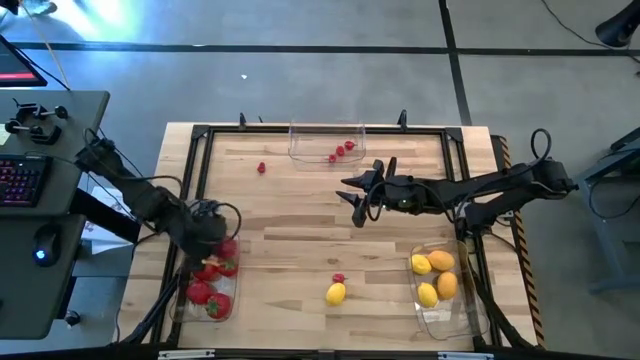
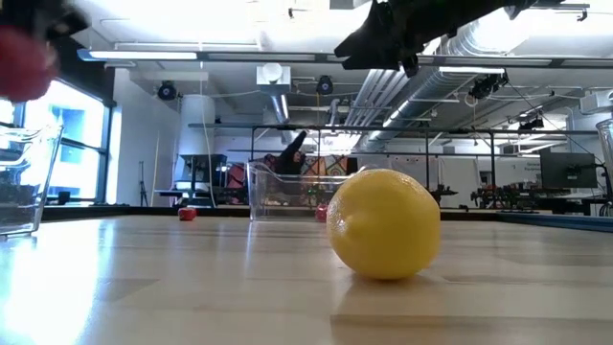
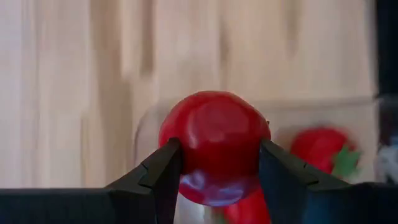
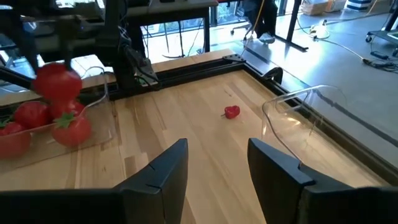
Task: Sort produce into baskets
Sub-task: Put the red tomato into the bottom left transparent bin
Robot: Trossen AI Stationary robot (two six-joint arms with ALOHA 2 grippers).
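My left gripper (image 1: 220, 250) is shut on a round red tomato (image 3: 214, 134) and hangs over the clear basket (image 1: 228, 308) at the table's near left, which holds several tomatoes (image 1: 200, 292). My right gripper (image 1: 358, 207) hovers open above the table's middle, with nothing between its fingers (image 4: 168, 168). A clear basket (image 1: 420, 300) at the near right holds several lemons (image 1: 440, 262). The far basket (image 1: 300, 152) holds small red berries (image 1: 341, 150). One lemon (image 1: 336, 293) and a berry (image 1: 338, 278) lie loose near the front edge, and another berry (image 1: 261, 168) lies at the far left. My left gripper pinches the tomato by two opposite sides (image 3: 183, 149) between its two fingers. The fingers come steeply from above, slanting down. The tomato (image 4: 57, 81) is lifted clear, above the tomatoes lying in the left basket.
A black metal frame (image 1: 195, 150) rims the wooden table. Bare wood lies between the far basket and the loose lemon (image 2: 383, 225). A desk with a keyboard (image 1: 20, 180) stands off the table's left side.
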